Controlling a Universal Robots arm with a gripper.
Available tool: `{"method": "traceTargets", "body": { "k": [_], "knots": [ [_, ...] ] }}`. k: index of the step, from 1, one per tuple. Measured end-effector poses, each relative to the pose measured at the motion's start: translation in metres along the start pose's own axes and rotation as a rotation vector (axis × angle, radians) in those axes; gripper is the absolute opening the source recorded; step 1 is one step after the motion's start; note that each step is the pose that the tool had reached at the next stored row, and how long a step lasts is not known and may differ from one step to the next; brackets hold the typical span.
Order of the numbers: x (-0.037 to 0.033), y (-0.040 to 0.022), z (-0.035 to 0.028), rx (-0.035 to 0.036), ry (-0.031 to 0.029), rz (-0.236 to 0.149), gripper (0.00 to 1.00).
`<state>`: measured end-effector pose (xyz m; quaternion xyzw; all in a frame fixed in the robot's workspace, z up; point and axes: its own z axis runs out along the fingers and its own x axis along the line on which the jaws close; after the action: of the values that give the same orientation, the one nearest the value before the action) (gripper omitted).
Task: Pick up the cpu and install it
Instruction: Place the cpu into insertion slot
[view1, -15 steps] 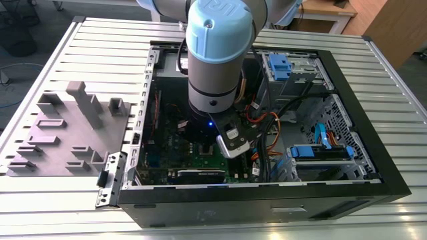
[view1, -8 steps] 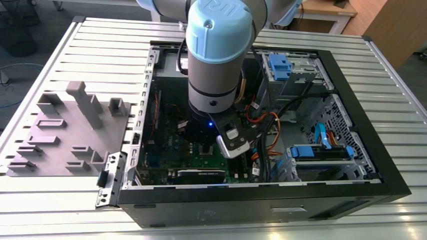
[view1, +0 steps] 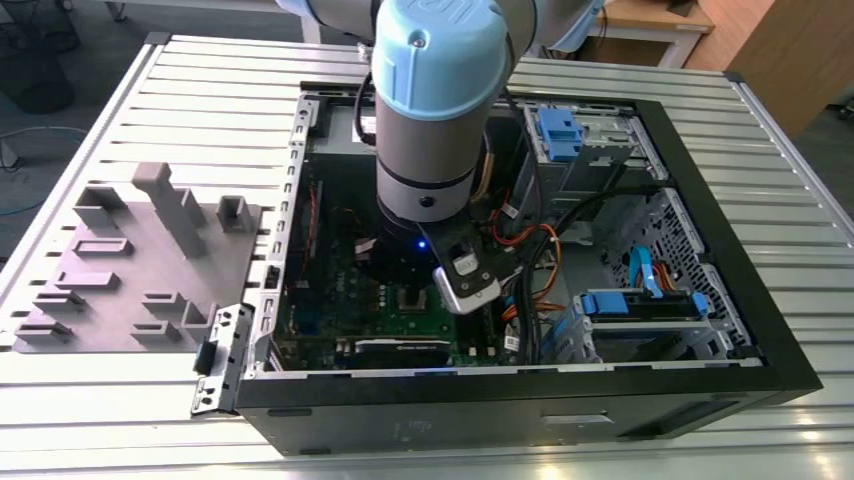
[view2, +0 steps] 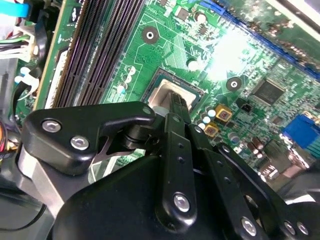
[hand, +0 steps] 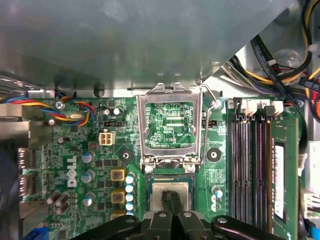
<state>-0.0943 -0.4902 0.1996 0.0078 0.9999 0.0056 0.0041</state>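
The cpu (hand: 159, 191) is a small silvery square lying flat in the motherboard socket, also seen as the cpu (view2: 159, 95) in the second wrist view. The socket's metal load plate (hand: 170, 125) stands hinged open beside it, with its lever (hand: 212, 107) raised. My gripper (hand: 170, 196) hangs directly over the middle of the chip, its two black fingers pressed together and shut, not around the chip's edges. In the second wrist view the gripper (view2: 178, 98) tip sits at or just above the chip's top. I cannot tell whether it touches. In the exterior view the arm (view1: 427, 130) reaches down into the open computer case (view1: 747, 300).
Black memory slots (hand: 250, 165) run alongside the socket. Cable bundles (hand: 285, 65) hang near the case wall. A grey metal box (hand: 125, 40) overhangs the board beyond the load plate. Outside the case a grey parts fixture (view1: 134, 260) lies at the exterior view's left on the slatted table (view1: 80, 400).
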Motion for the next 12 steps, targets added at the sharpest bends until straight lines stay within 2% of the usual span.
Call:
{"method": "traceTargets", "body": {
  "k": [7,12],
  "knots": [
    [-0.0001,0.0001,-0.0137,0.0000,0.0000,0.000,0.11],
    [-0.0002,0.0002,-0.0195,-0.0001,0.0000,0.000,0.11]
  ]
}}
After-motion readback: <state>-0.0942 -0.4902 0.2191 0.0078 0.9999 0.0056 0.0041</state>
